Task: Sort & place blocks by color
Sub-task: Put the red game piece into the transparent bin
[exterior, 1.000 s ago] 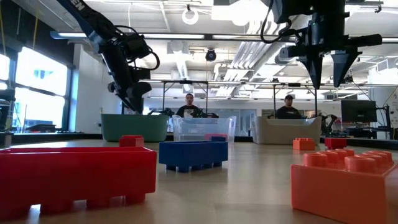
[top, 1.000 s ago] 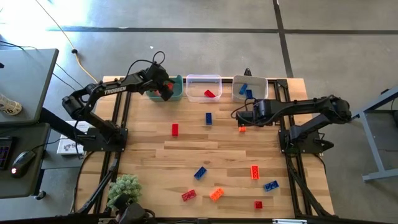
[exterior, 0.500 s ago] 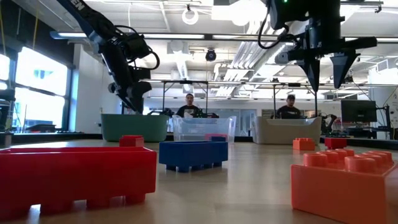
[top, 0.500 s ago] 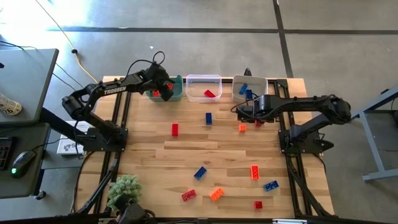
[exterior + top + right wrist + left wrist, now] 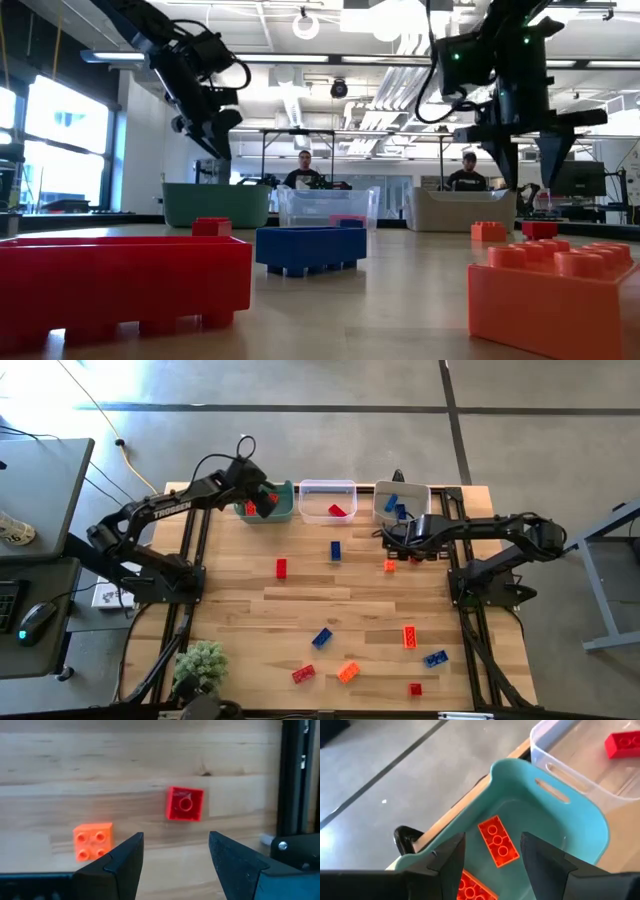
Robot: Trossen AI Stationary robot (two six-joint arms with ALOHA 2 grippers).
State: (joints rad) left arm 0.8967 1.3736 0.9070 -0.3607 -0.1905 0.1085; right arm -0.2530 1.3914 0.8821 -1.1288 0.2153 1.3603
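Observation:
My left gripper (image 5: 492,839) hangs open over the teal bin (image 5: 270,508) at the table's far left; two orange blocks (image 5: 497,840) lie on the bin's floor below it. My right gripper (image 5: 175,841) is open and points down above a small red block (image 5: 185,803), with a small orange block (image 5: 93,840) beside it. Both rest flat on the table near its right side. In the low view, my right gripper (image 5: 528,178) hangs clear of the tabletop. The clear middle bin (image 5: 327,488) holds a red block (image 5: 337,511), and the right bin (image 5: 402,490) holds blue blocks (image 5: 395,506).
Loose blocks lie over the table: red (image 5: 281,568), blue (image 5: 335,550), blue (image 5: 321,637), orange (image 5: 409,636), and several more along the near edge. A green spiky plant (image 5: 200,665) sits at the near left corner. People sit in the room beyond the bins.
My right gripper has come down toward the table, over the small red and orange blocks. My left gripper has risen a little above the teal bin, still open. No block has moved.

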